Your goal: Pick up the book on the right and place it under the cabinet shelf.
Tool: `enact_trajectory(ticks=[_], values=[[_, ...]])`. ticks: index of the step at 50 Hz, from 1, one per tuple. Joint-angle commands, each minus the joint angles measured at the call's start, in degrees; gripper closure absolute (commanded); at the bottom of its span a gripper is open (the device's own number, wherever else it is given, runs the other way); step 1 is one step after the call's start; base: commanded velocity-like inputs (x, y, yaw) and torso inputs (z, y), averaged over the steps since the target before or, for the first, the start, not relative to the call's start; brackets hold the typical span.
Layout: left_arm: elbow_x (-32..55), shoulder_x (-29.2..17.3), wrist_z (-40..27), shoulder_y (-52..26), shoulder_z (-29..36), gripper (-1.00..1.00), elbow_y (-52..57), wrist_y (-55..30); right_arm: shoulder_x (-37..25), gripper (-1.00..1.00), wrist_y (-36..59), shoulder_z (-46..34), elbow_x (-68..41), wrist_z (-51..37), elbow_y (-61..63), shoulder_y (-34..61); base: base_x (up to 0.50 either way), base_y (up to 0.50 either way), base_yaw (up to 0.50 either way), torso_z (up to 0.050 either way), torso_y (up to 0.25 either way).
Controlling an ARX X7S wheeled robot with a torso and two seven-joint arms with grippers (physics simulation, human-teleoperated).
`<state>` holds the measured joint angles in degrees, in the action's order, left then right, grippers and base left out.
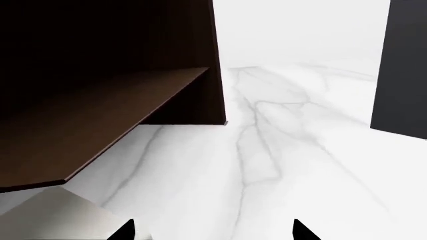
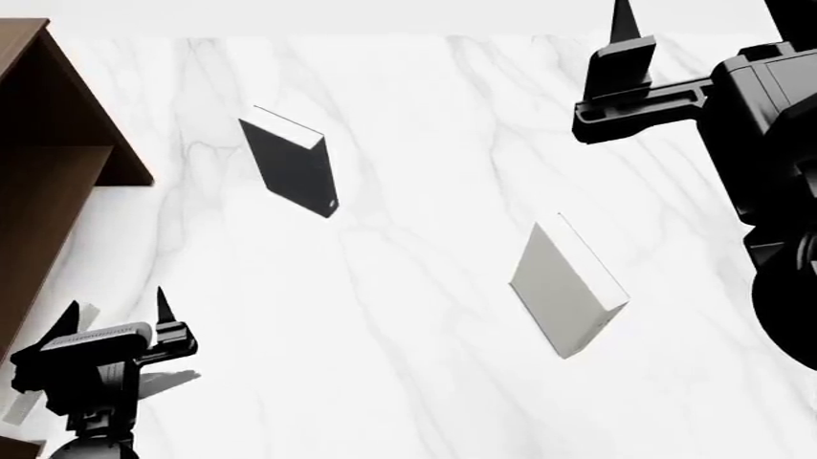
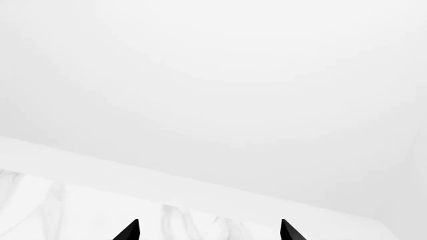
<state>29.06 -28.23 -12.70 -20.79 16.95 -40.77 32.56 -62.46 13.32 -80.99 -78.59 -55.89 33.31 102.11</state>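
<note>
A white, grey-veined marble surface [image 2: 422, 382] spreads under plain, bright white surroundings.

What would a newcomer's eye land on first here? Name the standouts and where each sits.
On the white marble table, the black book stands out at centre-left, with the pale book lying to its right, apart from it. The dark brown cabinet shelf fills the left edge. The open left gripper hovers beside the cabinet, and the right gripper hangs high at upper right, holding nothing.

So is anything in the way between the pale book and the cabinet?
Nothing blocks it. The pale book has bare marble toward the cabinet; the black book stands farther back, off that line.
</note>
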Motion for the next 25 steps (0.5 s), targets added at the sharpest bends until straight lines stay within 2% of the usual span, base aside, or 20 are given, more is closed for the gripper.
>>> enact_trajectory(ticks=[1,9,19,25], values=[[2.33,-2.8,-16.87,1.29,-7.65,-1.0,-10.86,-6.02,-0.15,-1.0,0.61,0.25,-0.55,-0.25,0.54,0.77,0.0,0.0,0.0,0.0,0.0],[2.52,-3.05,-16.75,1.46,-7.41,-1.0,-8.67,-7.02,-0.37,-1.0,0.92,0.49,-0.76,-0.34,0.89,0.88,0.0,0.0,0.0,-0.001,-0.007],[5.54,-3.94,-5.86,2.81,-3.15,-1.0,3.5,-10.76,-0.42,-1.0,0.49,0.61,-0.35,-0.04,0.68,0.24,0.0,0.0,0.0,-0.001,-0.004],[5.2,-3.8,-2.27,1.88,-0.48,-1.0,7.5,-12.26,-0.72,-1.0,-0.19,0.53,0.13,0.03,0.73,-0.65,0.0,0.0,0.0,-0.002,-0.002]])
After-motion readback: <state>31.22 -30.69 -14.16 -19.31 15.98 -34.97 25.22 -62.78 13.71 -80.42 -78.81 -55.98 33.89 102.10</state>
